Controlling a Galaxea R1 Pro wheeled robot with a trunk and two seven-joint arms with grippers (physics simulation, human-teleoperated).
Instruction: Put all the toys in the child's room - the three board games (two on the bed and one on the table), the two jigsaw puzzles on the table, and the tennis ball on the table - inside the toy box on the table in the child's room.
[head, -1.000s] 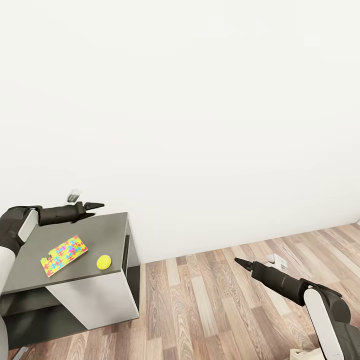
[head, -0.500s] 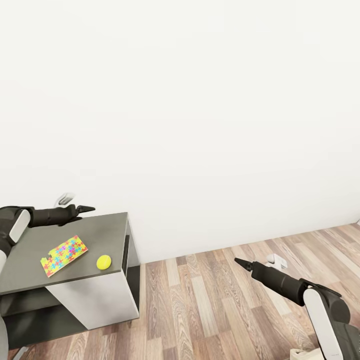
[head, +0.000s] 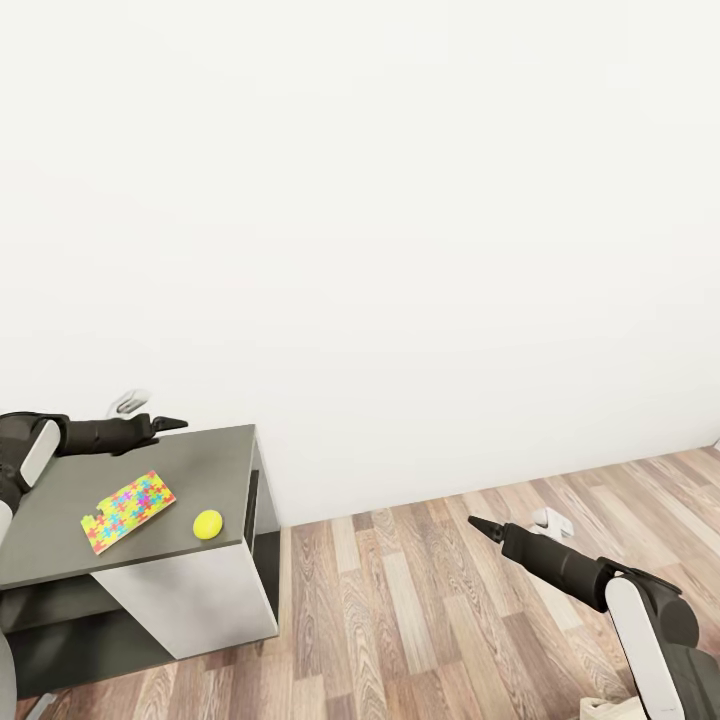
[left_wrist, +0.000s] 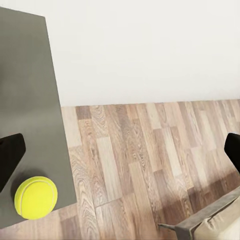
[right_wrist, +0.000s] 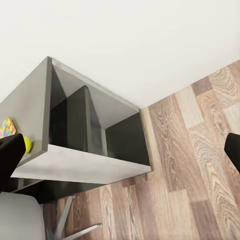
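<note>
Jigsaw puzzle (head: 127, 511), tennis ball (head: 208, 524) on tabletop (head: 60, 495), unboxed. Left claw (head: 172, 424), right claw (head: 485, 527) wide, empty.

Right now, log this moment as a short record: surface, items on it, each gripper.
surface: table, grey top, by the white wall
items: puzzle and ball, lying apart on the top
left gripper: over the table's far edge, holding nothing, open
right gripper: over the wood floor, holding nothing, open
</note>
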